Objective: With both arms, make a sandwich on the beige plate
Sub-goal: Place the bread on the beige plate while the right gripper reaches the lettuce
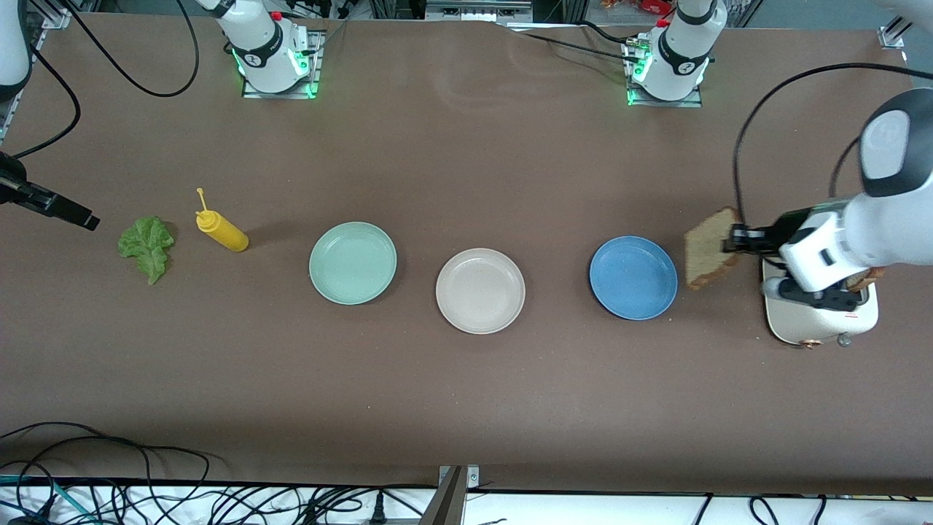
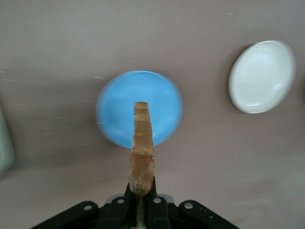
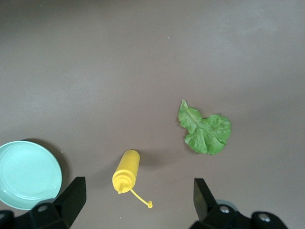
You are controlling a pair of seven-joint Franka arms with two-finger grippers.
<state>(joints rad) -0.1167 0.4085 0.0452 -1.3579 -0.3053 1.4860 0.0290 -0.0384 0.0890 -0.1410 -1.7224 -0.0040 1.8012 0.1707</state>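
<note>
Brown, dark-crusted bread slice hangs on edge, its flat faces upright, pinched at one end by the left end effector between the blue plate and the toaster. The empty beige plate sits mid-tabletop. The right end effector gapes wide above the mustard bottle, beside the lettuce leaf.
</note>
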